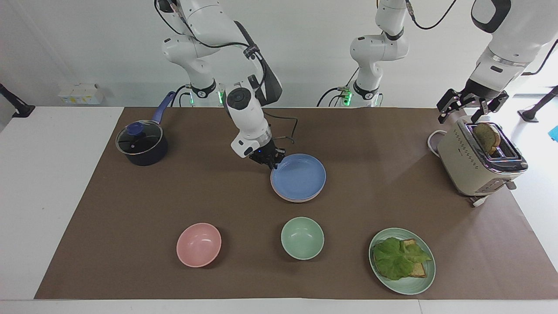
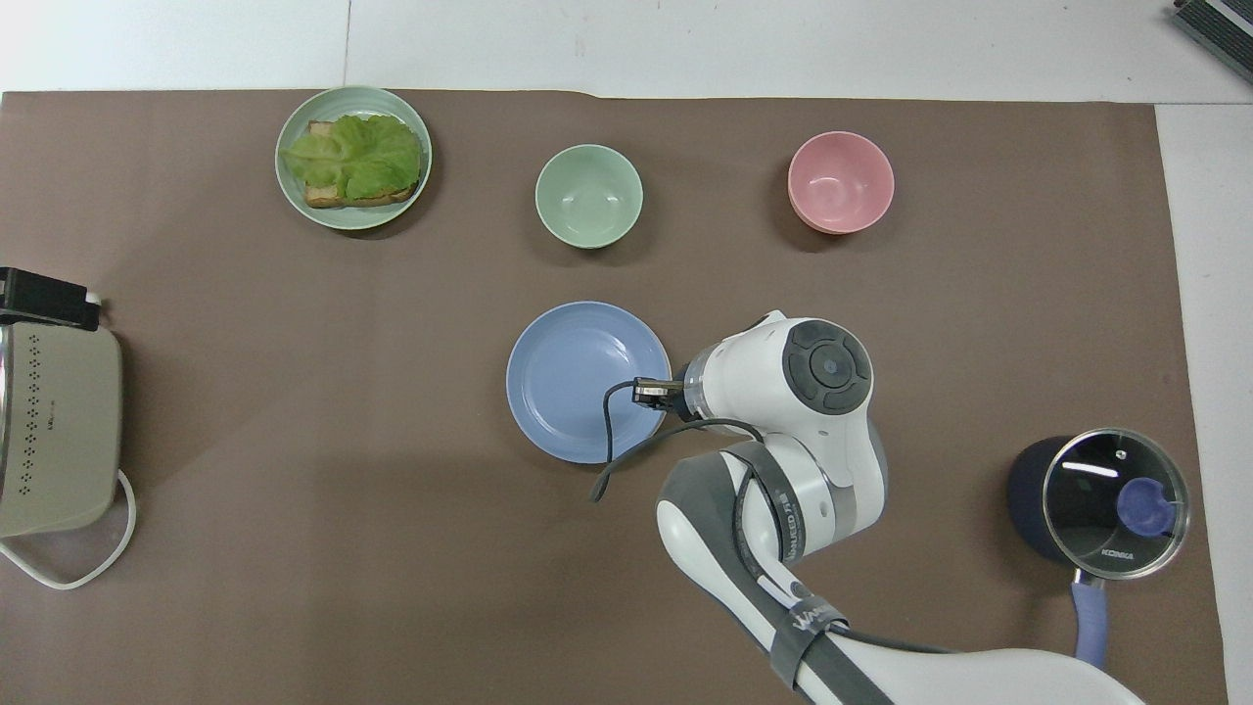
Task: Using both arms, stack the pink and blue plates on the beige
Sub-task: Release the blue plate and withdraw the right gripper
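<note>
Brown matting (image 1: 130, 209) covers my white counter (image 1: 48, 174) below a pale wall. My right hand (image 1: 269, 162) sits at the blue plate (image 1: 298, 175) rim; grip unclear. That plate tops the pink plate (image 1: 293, 199), mid-counter. My left hand (image 1: 471, 106) waits spread above the toaster (image 1: 473, 163), empty.

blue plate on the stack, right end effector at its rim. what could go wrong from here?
1. The right end effector sits at the round matte blue plate's rim; retracting sideways could drag it off the plates beneath.
2. Its loose black cable hangs over that rim and might snag.
</note>
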You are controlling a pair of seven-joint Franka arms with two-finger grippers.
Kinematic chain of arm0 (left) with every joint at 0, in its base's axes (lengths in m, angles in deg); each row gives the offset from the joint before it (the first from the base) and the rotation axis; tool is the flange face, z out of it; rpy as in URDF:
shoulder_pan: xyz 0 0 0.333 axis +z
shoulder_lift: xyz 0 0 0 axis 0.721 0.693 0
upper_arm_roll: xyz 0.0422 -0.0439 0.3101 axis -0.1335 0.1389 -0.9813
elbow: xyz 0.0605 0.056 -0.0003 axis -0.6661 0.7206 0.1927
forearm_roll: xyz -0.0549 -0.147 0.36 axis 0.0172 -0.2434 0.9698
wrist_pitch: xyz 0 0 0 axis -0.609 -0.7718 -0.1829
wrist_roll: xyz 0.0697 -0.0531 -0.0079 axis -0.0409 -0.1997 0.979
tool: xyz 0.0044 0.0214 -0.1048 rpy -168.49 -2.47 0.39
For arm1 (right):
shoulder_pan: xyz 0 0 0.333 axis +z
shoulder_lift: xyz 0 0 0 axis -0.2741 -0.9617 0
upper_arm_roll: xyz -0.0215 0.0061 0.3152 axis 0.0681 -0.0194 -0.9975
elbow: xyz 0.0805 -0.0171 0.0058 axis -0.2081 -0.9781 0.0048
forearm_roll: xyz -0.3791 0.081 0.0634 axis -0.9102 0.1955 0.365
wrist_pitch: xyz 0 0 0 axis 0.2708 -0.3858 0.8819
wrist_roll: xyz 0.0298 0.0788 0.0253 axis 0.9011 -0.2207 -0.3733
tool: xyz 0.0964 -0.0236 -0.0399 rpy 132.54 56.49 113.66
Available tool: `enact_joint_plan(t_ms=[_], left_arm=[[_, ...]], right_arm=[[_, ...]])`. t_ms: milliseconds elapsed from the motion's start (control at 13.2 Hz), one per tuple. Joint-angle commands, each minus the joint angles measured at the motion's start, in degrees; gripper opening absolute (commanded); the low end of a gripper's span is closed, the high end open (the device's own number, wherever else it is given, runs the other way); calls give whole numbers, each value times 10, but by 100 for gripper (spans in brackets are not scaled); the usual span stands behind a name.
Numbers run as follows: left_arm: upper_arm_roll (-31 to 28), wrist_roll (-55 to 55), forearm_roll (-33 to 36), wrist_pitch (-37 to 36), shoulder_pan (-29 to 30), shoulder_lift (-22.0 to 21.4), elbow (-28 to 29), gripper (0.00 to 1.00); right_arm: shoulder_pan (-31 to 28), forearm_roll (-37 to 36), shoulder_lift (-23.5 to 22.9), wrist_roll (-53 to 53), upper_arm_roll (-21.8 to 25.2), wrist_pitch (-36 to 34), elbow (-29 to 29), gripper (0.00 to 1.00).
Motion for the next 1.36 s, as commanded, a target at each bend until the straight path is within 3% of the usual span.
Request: enact_joint_plan(t_ms=[0, 151, 378, 605, 757, 908, 1059, 1286], left_arm=[[-7, -3, 8, 3, -7, -15, 15, 100], [-7, -3, 8, 3, -7, -15, 15, 100], [-7, -3, 8, 3, -7, -15, 15, 100], [-7, -3, 8, 3, -7, -15, 15, 100], [-7, -3, 8, 3, -7, -15, 15, 100], [-7, -3, 8, 3, -7, -15, 15, 100], [-7, -3, 8, 3, -7, -15, 15, 100], [-7, -3, 8, 3, -7, -15, 15, 100]], right_arm=[[-17, -13, 31, 10, 4, -30, 12, 92], [-61, -31, 71, 11, 3, -57, 12, 100], [-136, -122, 126, 6, 1, -97, 12, 100], [-202, -126, 178, -11, 1, -160, 19, 100], [-235, -127, 202, -31, 3, -238, 49, 100], [-264, -151, 196, -63, 1, -332, 127, 100], [-269, -197, 180, -100, 0, -385, 192, 100], [-273, -200, 145, -114, 1, -450, 273, 100]])
